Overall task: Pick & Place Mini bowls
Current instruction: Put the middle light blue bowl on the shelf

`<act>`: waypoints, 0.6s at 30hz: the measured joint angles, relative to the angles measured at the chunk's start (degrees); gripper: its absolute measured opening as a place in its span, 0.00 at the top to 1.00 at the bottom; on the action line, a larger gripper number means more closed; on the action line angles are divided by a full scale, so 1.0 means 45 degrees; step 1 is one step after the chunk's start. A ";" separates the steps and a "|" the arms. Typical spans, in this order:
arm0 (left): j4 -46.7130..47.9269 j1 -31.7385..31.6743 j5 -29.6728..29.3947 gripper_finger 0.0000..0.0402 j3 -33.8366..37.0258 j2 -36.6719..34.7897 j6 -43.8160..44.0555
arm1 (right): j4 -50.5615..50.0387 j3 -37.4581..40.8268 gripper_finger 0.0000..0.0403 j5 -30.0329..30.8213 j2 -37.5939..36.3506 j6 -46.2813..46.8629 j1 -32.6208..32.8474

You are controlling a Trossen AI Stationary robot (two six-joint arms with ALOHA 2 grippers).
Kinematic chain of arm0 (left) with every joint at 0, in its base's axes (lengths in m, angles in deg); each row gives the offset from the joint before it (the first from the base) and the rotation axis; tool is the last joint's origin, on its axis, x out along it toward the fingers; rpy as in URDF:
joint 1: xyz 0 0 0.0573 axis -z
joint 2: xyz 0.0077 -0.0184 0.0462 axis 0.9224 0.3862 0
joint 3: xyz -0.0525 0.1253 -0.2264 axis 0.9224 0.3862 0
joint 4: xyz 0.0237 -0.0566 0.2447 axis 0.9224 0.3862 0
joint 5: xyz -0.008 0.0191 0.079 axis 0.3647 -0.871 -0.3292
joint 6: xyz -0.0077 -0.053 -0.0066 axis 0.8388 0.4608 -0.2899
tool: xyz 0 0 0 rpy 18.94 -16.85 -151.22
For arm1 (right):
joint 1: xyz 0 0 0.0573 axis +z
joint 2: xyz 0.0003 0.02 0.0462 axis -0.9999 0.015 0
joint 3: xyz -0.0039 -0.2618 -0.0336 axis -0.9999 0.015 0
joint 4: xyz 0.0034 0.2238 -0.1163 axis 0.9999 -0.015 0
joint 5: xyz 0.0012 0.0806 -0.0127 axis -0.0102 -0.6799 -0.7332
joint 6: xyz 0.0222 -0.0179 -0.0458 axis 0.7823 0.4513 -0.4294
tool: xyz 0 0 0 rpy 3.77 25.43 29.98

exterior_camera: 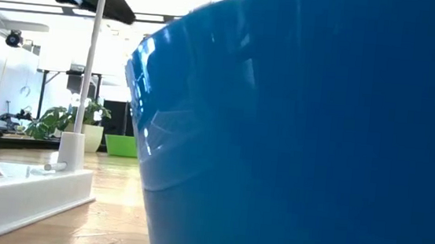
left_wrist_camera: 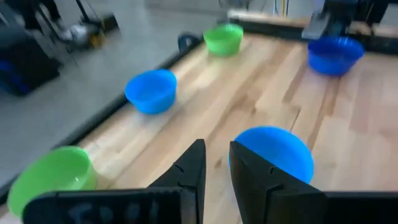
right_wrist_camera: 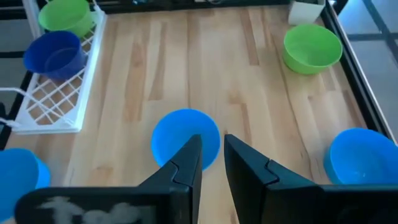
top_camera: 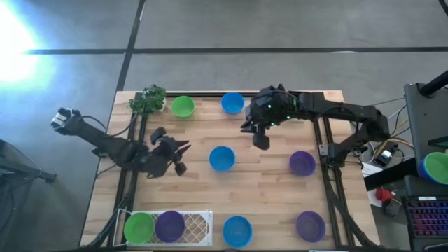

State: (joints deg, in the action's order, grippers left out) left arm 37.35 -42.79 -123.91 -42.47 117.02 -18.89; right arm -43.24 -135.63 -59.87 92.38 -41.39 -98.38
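Note:
Several mini bowls stand on their bases on the wooden table: a blue one [top_camera: 222,158] in the middle, a green [top_camera: 183,106] and a blue [top_camera: 232,103] at the far edge, two purple ones [top_camera: 302,163] [top_camera: 310,226] at the right, and a blue one [top_camera: 237,231] at the near edge. My left gripper [top_camera: 178,157] [left_wrist_camera: 216,165] is just left of the middle blue bowl [left_wrist_camera: 273,152], narrowly open and empty. My right gripper [top_camera: 260,136] [right_wrist_camera: 211,155] hangs high over the table, far-right of that bowl [right_wrist_camera: 185,140], narrowly open and empty.
A white mesh tray [top_camera: 199,222] at the near left holds a green bowl [top_camera: 139,227] and a purple bowl [top_camera: 169,226]. A leafy toy plant [top_camera: 148,99] sits at the far left corner. In the low view a blue bowl [exterior_camera: 311,138] fills most of the picture.

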 joint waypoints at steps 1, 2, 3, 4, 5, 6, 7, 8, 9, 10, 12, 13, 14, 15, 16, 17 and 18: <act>-0.0049 -0.0308 0.0450 0.83 -0.0005 0.0116 -0.0175 | -0.0030 0.0017 0.84 0.0000 -0.0037 -0.0062 0.0066; -0.0064 -0.0597 0.0807 0.83 -0.0004 0.0252 -0.0389 | -0.0078 0.0024 0.84 -0.0001 -0.0075 -0.0170 0.0107; -0.0119 -0.0854 0.1099 0.83 0.0000 0.0435 -0.0613 | -0.0197 0.0024 0.84 -0.0002 -0.0080 -0.0294 0.0157; -0.0280 -0.1073 0.1336 0.83 -0.0002 0.0621 -0.0887 | -0.0347 0.0024 0.84 -0.0002 -0.0080 -0.0398 0.0183; -0.0438 -0.1254 0.1567 0.83 -0.0005 0.0816 -0.1130 | -0.0466 0.0028 0.84 -0.0007 -0.0080 -0.0491 0.0197; -0.0544 -0.1405 0.1691 0.83 -0.0005 0.1032 -0.1306 | -0.0563 0.0029 0.84 -0.0007 -0.0071 -0.0549 0.0198; -0.0727 -0.1528 0.1732 0.83 -0.0005 0.1277 -0.1463 | -0.0669 0.0029 0.83 -0.0006 -0.0052 -0.0576 0.0197; -0.0989 -0.1620 0.1745 0.83 -0.0005 0.1517 -0.1543 | -0.0757 0.0029 0.83 -0.0002 -0.0017 -0.0583 0.0197; -0.1178 -0.1697 0.1765 0.83 -0.0005 0.1761 -0.1578 | -0.0790 0.0029 0.83 -0.0002 0.0017 -0.0619 0.0195; -0.1321 -0.1792 0.1818 0.83 -0.0005 0.2015 -0.1594 | -0.0864 0.0029 0.83 0.0002 0.0041 -0.0669 0.0192; -0.1691 -0.1941 0.1987 0.83 -0.0005 0.2490 -0.1597 | -0.1049 0.0053 0.82 -0.0002 0.0041 -0.0888 0.0192; -0.1769 -0.1987 0.2021 0.83 -0.0005 0.2742 -0.1603 | -0.1010 0.0053 0.82 -0.0002 0.0041 -0.0954 0.0197; -0.1858 -0.2036 0.2016 0.83 -0.0005 0.3011 -0.1599 | -0.0996 0.0049 0.82 -0.0002 0.0025 -0.0964 0.0197; -0.2008 -0.2080 0.2020 0.83 -0.0005 0.3259 -0.1601 | -0.1018 0.0049 0.81 -0.0002 0.0007 -0.0966 0.0197; -0.2127 -0.2103 0.2021 0.83 -0.0005 0.3497 -0.1605 | -0.1030 0.0049 0.81 -0.0002 -0.0004 -0.0986 0.0197; -0.2228 -0.2135 0.2017 0.83 -0.0005 0.3746 -0.1604 | -0.1030 0.0049 0.81 -0.0002 -0.0013 -0.1040 0.0197; -0.2491 -0.2178 0.2021 0.83 -0.0005 0.3987 -0.1599 | -0.1034 0.0049 0.81 -0.0002 -0.0024 -0.1134 0.0195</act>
State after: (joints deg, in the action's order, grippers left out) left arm 26.14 -52.59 -114.82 -42.49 134.96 -26.09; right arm -47.90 -135.41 -59.88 92.28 -46.49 -97.51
